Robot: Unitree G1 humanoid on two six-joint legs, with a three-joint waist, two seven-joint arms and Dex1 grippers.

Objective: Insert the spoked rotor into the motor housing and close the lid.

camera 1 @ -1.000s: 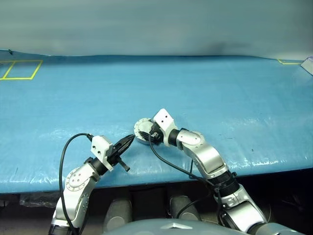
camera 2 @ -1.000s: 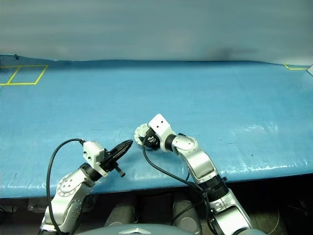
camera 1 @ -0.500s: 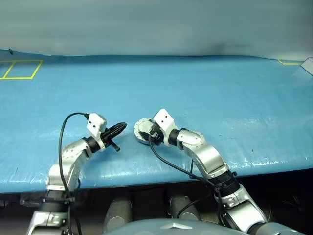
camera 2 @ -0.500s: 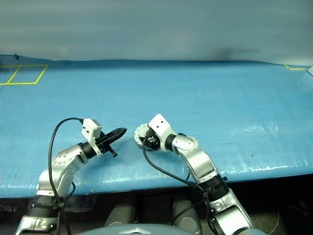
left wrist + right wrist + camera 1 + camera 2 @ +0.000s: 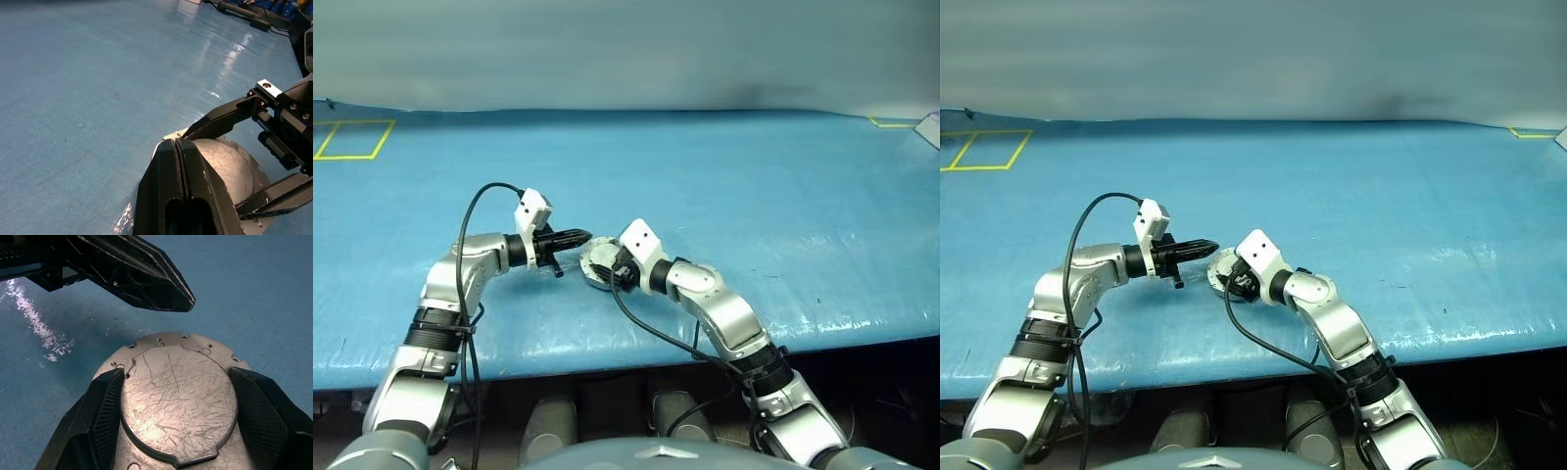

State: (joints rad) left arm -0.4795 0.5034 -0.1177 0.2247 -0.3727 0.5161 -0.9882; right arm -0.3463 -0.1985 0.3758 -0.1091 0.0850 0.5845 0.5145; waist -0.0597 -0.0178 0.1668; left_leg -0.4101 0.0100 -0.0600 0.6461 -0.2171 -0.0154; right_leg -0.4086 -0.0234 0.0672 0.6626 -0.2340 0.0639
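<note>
housing (image 5: 597, 266): on table (image 5: 724, 186) near front edge, lid (image 5: 178, 401) down | right claw (image 5: 171, 431): clamped across housing sides, likely steadying it | left claw (image 5: 579, 236): fingers together, tip just over lid, seemingly to press it shut

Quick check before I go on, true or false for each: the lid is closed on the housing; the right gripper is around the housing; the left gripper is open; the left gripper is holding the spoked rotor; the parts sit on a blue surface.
1. The lid is closed on the motor housing. True.
2. The right gripper has a finger on each side of the housing. True.
3. The left gripper is open. False: its fingers are pressed shut.
4. The left gripper holds the spoked rotor. False: its tips are empty, beside the housing.
5. The parts sit on a blue surface. True.
</note>
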